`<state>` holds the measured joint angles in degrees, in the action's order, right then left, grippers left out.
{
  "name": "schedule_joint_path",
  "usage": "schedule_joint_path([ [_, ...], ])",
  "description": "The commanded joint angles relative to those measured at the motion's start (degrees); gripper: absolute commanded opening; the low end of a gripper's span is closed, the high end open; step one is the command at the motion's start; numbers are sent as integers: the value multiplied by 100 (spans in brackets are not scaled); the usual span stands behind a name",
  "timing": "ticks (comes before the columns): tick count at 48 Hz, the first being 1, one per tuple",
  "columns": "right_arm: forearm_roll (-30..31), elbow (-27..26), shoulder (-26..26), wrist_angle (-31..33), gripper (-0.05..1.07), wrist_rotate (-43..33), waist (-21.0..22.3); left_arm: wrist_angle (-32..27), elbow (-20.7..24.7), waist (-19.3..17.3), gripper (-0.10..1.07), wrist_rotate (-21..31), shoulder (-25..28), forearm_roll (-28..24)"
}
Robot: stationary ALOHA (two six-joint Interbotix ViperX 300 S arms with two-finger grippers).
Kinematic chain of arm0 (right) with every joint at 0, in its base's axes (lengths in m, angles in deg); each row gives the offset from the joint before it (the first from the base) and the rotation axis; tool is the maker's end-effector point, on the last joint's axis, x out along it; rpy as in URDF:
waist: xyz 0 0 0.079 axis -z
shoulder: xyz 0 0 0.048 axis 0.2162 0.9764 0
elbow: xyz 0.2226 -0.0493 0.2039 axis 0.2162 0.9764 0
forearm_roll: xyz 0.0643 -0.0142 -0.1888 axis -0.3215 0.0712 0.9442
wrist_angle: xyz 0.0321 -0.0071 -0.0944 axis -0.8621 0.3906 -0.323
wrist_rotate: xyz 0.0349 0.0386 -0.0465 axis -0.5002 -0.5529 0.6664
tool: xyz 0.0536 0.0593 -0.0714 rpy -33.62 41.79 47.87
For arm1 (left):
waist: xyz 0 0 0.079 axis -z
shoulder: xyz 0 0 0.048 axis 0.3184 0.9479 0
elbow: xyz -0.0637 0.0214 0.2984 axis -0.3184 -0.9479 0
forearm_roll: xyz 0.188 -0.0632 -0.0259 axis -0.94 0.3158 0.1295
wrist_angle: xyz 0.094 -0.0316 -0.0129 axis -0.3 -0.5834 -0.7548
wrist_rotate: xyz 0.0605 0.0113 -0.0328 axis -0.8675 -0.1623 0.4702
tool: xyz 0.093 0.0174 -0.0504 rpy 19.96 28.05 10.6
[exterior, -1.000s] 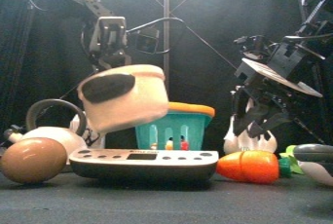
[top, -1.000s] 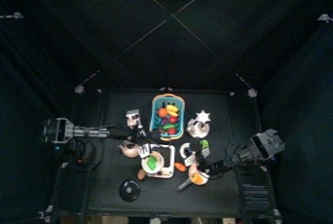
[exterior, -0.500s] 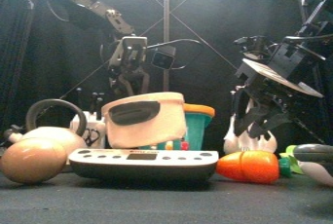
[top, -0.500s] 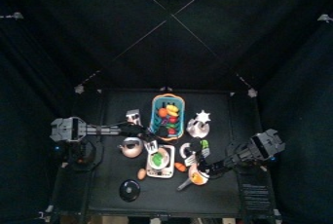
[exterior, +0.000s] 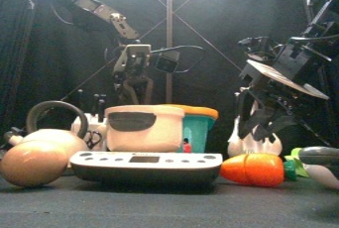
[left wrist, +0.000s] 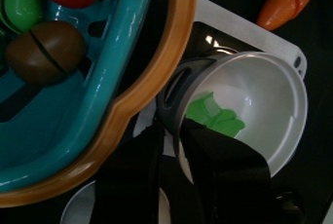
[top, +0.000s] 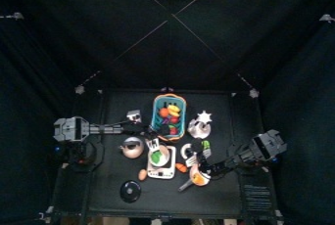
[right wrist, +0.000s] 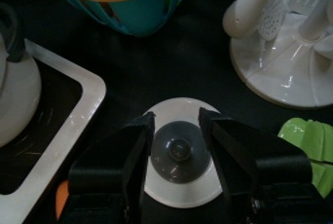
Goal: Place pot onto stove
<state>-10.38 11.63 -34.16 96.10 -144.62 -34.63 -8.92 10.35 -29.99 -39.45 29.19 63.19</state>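
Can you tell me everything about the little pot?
The pot is a small round toy, cream-white like plastic, with a dark patch on its side. From the left wrist camera you look inside it: a white bowl with something bright green at the bottom. It sits upright and level on the stove, right in front of the teal and orange basket. No gripper holds it; the left gripper's open fingers are still around its rim.

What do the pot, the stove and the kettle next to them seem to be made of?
The pot: probably matte cream plastic; smooth walls with soft, dull highlights and a dark moulded side handle.
The stove: likely white plastic with a black top panel; rounded edges, a soft sheen.
The kettle: looks like matte cream plastic; it gives soft, dull highlights.
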Motion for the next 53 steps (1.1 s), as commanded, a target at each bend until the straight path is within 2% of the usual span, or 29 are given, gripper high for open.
schedule_joint_path([
  [1, 26, -35, -105, -9, 79, -18, 26, 18, 193, -18, 71, -9, -53, 0],
  [14, 26, -35, -105, -9, 79, -18, 26, 26, 272, 0, 84, -18, -79, 70],
  [22, 26, -53, -105, -18, 79, -18, 26, 88, 290, 0, 84, -26, -167, 70],
  [36, 26, -79, -105, -18, 79, -18, 26, 105, 44, 167, 84, 0, -343, 70],
  [53, 26, -105, -105, -18, 79, -18, 26, 703, -483, 255, 84, 9, -782, 141],
])
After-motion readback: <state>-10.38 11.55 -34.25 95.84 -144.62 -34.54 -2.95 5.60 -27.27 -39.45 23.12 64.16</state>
